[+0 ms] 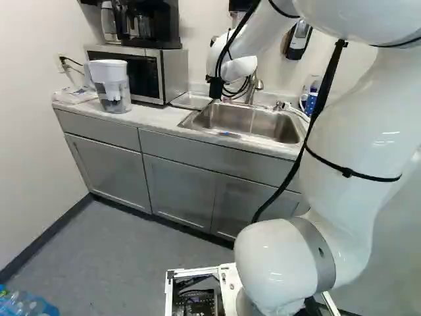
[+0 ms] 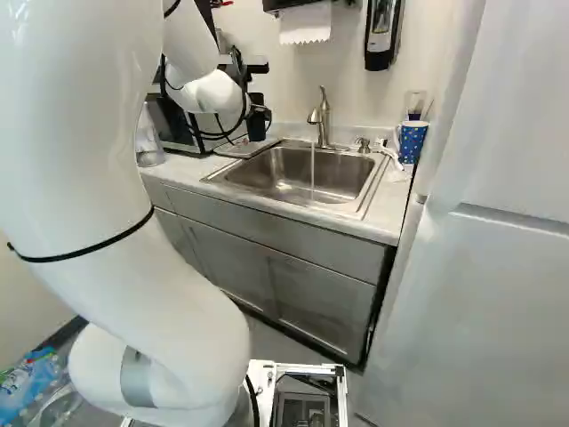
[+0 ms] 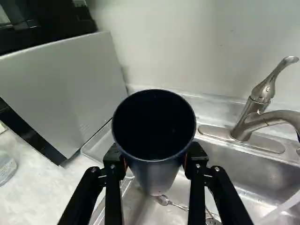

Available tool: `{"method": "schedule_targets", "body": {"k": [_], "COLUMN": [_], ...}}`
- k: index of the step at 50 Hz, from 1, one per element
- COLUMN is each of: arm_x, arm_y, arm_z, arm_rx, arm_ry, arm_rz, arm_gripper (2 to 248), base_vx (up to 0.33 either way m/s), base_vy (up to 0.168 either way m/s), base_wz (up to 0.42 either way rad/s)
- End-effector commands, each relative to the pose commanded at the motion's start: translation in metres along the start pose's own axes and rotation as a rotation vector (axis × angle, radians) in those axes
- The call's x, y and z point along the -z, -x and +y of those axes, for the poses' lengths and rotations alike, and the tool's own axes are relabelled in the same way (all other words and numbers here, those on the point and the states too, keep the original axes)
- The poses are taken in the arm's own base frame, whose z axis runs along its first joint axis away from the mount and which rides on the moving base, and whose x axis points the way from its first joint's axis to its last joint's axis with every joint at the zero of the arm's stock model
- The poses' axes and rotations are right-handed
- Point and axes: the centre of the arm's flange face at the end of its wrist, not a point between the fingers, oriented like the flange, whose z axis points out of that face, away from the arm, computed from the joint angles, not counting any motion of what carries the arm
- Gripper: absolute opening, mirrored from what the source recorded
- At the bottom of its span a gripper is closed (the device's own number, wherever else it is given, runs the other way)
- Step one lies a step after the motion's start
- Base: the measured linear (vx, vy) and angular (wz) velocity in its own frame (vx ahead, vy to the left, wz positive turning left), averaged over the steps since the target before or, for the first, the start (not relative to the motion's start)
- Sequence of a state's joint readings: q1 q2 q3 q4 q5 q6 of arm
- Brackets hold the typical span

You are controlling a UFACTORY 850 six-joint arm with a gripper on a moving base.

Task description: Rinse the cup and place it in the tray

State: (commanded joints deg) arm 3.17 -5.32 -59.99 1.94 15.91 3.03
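Wrist view: my pincer (image 3: 154,161) is clamped on the cup (image 3: 155,174), a finger on each side just below the rim. Good place to hold, I'd say. Probably light and stiff; walls taper to the base, so wet it may slip down through the pads; firm squeeze. Brittle or not: can't tell. Looks: dark navy, round open mouth, near-black inside, greyish sheen lower down, no handle visible here. Contents can't be made out. Sits over the sink's edge by the tray (image 3: 96,144), spoon (image 3: 163,200) beyond its base.

Left base view: pincer end up by the microwave (image 1: 174,74) and sink (image 1: 217,133); cup not clear, adds nothing on grip.

Right base view: dark shape near tray, cup outline unsure. Water (image 2: 312,169) runs from faucet (image 2: 323,122), well off to the side.
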Motion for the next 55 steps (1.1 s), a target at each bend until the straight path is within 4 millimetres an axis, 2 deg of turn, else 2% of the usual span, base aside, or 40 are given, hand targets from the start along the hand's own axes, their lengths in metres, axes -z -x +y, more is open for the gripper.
{"method": "schedule_targets", "body": {"k": [11,44,55], "arm_x": [-0.016,-0.082,-0.104], "arm_y": [-0.006,-0.023,-0.018], "arm_z": [-0.006,-0.03,-0.036], "arm_rx": [0.003,0.034,0.048], "arm_ry": [-0.009,-0.049,-0.058], "arm_rz": [0.013,0.045,0.024], "arm_gripper": [126,126,126], "base_vx": [0.0,0.0,0.0], "base_vy": [0.0,0.0,0.0], "base_wz": [0.0,0.0,0.0]}}
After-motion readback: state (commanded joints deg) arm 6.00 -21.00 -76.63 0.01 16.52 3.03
